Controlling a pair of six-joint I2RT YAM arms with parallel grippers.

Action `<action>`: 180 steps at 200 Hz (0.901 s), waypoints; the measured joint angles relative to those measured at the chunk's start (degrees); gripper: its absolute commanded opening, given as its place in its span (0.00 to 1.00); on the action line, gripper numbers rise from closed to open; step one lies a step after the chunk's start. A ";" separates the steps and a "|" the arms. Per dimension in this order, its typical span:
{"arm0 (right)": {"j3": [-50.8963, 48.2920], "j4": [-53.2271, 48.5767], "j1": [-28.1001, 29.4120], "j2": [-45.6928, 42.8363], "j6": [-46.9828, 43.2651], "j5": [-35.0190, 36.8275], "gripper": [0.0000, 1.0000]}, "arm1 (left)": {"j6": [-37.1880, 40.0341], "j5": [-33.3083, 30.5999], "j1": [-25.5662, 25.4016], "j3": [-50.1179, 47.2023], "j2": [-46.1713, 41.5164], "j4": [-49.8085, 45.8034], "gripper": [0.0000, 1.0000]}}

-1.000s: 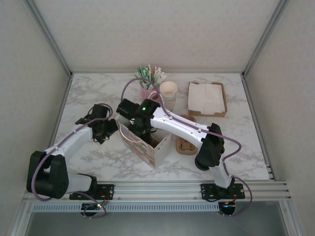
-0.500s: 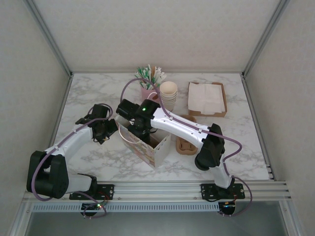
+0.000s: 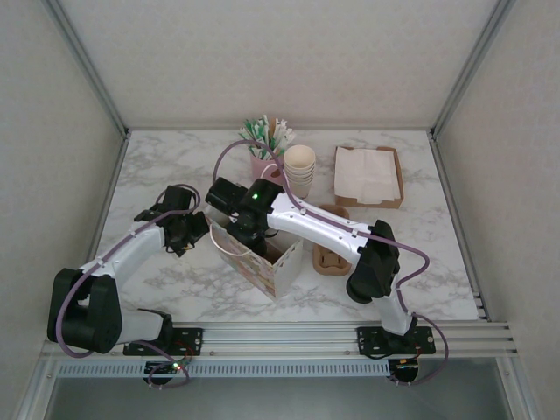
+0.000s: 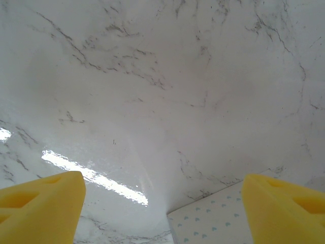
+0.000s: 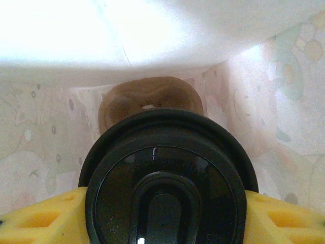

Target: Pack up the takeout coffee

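Two arms: both at the bag, mid-table.
Right gripper: down inside the bag, fingers clamped on the coffee at either side of its black lid.
Coffee: upright in the bag, with a brown tray beyond it.
Left gripper: spread wide, nothing held, over bare marble just beside the bag.

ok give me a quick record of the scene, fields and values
right hand: closed on the takeout coffee, inside the patterned paper bag
left hand: open, empty, over the marble table beside the bag
bag bottom: brown cup carrier under the coffee, contact unclear
outside the bag: cream cup stack, napkin tray, second cup carrier
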 measured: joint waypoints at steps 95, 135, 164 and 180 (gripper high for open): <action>-3.28 3.76 0.00 -1.95 0.00 -0.17 0.53 | 0.02 0.00 0.00 -0.02 0.00 0.00 0.80; -5.95 6.45 0.00 -3.23 -0.02 -0.17 0.53 | 0.02 0.00 0.00 -0.83 0.00 0.00 0.80; -7.50 8.81 0.00 -3.67 -0.22 0.04 0.53 | 0.02 0.00 0.00 -1.38 0.00 0.04 0.80; -8.59 10.45 0.00 -4.00 -0.39 0.13 0.53 | 0.02 0.00 0.00 -1.57 0.00 0.02 0.80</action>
